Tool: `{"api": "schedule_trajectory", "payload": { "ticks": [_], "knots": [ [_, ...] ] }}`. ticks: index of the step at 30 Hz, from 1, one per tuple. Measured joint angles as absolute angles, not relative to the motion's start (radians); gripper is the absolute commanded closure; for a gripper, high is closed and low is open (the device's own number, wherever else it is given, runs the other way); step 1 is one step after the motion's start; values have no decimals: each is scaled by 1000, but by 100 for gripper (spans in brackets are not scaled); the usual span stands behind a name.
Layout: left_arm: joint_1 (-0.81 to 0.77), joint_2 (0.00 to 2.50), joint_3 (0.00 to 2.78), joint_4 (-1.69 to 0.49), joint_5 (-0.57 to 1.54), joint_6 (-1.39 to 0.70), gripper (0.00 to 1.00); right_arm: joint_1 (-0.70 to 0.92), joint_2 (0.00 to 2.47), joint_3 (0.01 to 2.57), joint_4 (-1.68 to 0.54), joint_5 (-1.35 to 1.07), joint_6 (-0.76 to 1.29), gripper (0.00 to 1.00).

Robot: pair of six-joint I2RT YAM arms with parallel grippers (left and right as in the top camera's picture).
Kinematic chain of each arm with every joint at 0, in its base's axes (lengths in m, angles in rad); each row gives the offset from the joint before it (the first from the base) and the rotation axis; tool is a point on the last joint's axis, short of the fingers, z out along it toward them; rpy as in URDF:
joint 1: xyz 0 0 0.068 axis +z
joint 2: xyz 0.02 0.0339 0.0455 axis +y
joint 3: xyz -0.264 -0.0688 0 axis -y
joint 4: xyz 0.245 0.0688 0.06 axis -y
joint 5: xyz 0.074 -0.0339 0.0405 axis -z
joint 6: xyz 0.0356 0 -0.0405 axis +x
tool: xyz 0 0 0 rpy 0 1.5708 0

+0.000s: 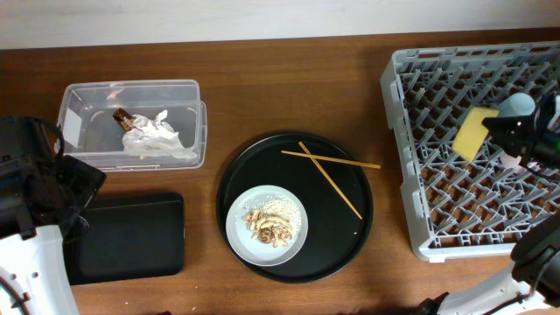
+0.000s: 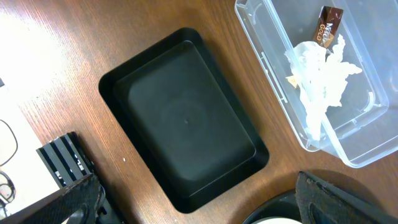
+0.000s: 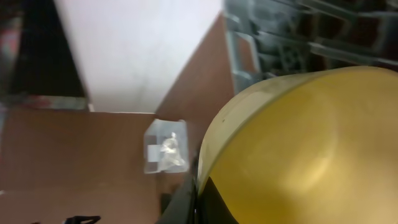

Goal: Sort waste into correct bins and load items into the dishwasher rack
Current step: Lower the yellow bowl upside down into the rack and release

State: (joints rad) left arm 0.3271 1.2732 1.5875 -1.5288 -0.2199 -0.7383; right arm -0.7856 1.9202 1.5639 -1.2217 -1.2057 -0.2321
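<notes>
- left claw (image 2: 202,208): spread wide, hovering above the shallow black tray (image 1: 131,236) at the near left of the table (image 1: 306,87).
- shallow black tray: lies just nearer than the clear plastic tub (image 1: 199,131), with a strip of wood showing between the two.
- inside the clear plastic tub, far left: crumpled white paper (image 2: 320,74), with the gold-brown wrapper (image 2: 328,23) touching one end of it.
- right claw (image 1: 512,131): pressed together on the rim of the yellow bowl (image 1: 473,133), holding it tipped on edge over the far part of the dishwasher rack (image 1: 472,219); cannot tell whether the bowl touches the pegs.
- in the right wrist view: yellow wall of the bowl filling most of the frame, one dark finger (image 3: 186,205) against its rim at the bottom edge.
- dishwasher rack: at the right of the table, running off the right edge of the overhead view.
- large round black tray (image 1: 337,232): in the middle, between the two bins and the rack.
- plate (image 1: 238,210): on the near-left part of the round tray, carrying the food scraps (image 1: 269,229) and pale crumbs.
- chopsticks (image 1: 332,161): two, crossed near their far-left ends, lying on the far-right part of the round tray, one tip at its right rim.
- pale blue round shape (image 1: 518,105): just right of the bowl, partly behind the arm; cannot tell what it is.
</notes>
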Motion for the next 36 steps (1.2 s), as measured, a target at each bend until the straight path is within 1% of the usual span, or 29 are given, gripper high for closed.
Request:
{"api": "schedule_trajectory", "payload": {
  "ticks": [9,16,27,31,33,36],
  "knots": [
    [327,1273,1588,-1529,-220,-739,1,-786,1920,1563,-1263,-1195,-257,96],
    [327,1273,1588,-1529,-220,-738,1,-786,1920,1563,-1184,-1225,-289,96],
    [327,1273,1588,-1529,-220,-738,1,-786,1980,1563,-1166,-1264,-292,96],
    [327,1273,1588,-1529,-220,-738,1,-793,1985,1563,-1157,-1241,-254,96],
    [327,1273,1588,-1529,-220,-738,1,-805,1985,1564,-1163,-1227,-224,93],
    [327,1273,1588,-1529,-220,-738,1,-834,1985,1565,-1196,-1206,-180,80]
  ]
}}
